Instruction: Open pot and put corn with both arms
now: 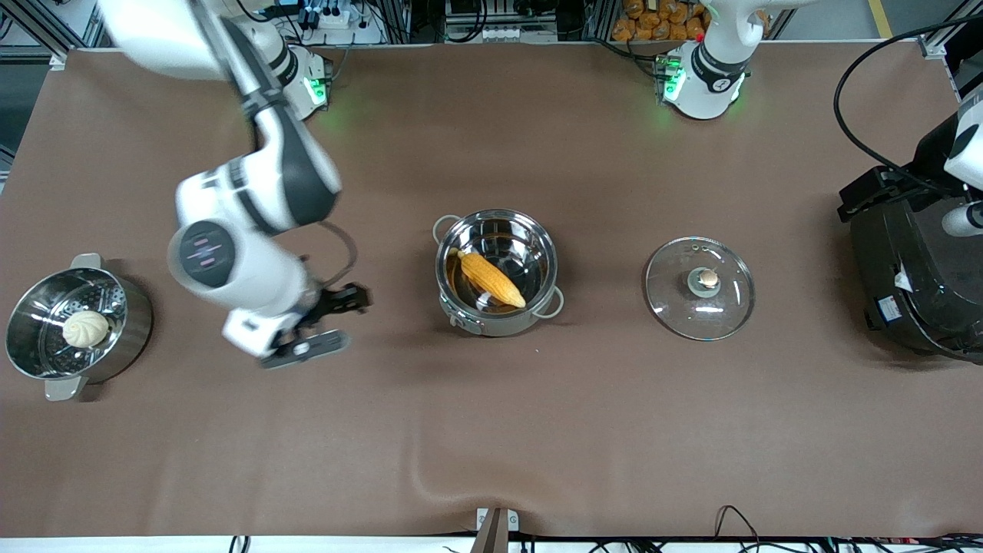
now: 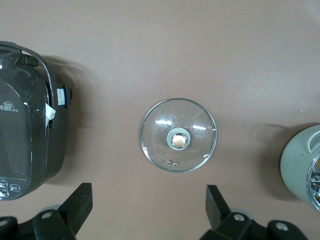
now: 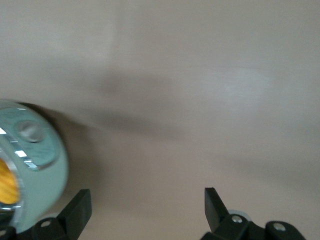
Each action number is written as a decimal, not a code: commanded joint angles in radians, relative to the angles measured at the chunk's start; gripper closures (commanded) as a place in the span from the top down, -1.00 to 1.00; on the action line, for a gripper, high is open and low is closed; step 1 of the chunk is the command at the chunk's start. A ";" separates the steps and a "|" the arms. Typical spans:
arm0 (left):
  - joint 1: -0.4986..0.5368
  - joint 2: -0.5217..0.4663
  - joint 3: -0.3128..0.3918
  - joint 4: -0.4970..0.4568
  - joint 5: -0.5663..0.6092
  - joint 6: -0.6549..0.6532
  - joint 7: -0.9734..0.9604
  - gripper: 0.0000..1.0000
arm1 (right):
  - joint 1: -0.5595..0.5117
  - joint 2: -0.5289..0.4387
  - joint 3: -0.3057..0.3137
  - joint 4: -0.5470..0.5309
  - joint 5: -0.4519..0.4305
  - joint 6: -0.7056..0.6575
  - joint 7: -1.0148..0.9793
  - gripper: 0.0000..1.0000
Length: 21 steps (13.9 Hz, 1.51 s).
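Front view. We see the pot [image 1: 498, 270] at mid-table, uncovered, with the corn [image 1: 491, 279] lying slantwise inside it. The glass lid [image 1: 700, 287] lies flat on the table beside the pot, toward the left arm's end, apart from it. The right gripper [image 1: 326, 322] hangs over bare table between the pot and the steamer pot [image 1: 75, 324], which holds a pale bun [image 1: 85, 329]; its fingers are spread and carry nothing. Of the left arm only its base and a part over the black cooker [image 1: 918, 280] show here. We judge both steps, uncovering and loading, to be done as things lie; what remains, if anything, is for the arms to draw clear of the pot without brushing it.

Left wrist view. The left gripper [image 2: 149, 210] hangs over the table with the lid directly below and apart from it. Its fingers [image 2: 79, 202] stand wide, grasping nothing. The cooker sits to one side of the lid, and an edge of the pot [image 2: 300, 165] shows at the other side.

Right wrist view. The right gripper [image 3: 147, 212] is released and empty, over plain table. The pot's grey wall [image 3: 42, 172] lies near one fingertip, just beside it but not between the fingers, and a sliver of yellow corn [image 3: 7, 186] shows inside the rim.
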 commanded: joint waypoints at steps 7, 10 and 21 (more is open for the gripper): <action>0.002 -0.013 -0.011 -0.008 -0.025 -0.007 0.045 1.00 | -0.305 -0.186 0.021 -0.150 -0.074 -0.118 -0.216 1.00; -0.004 0.001 -0.011 -0.008 -0.039 0.005 0.045 1.00 | -0.319 -0.332 0.020 -0.232 -0.080 -0.126 -0.211 1.00; 0.008 0.014 -0.002 0.018 -0.047 -0.005 0.039 1.00 | -0.336 -0.622 0.009 -0.231 -0.069 -0.388 -0.116 1.00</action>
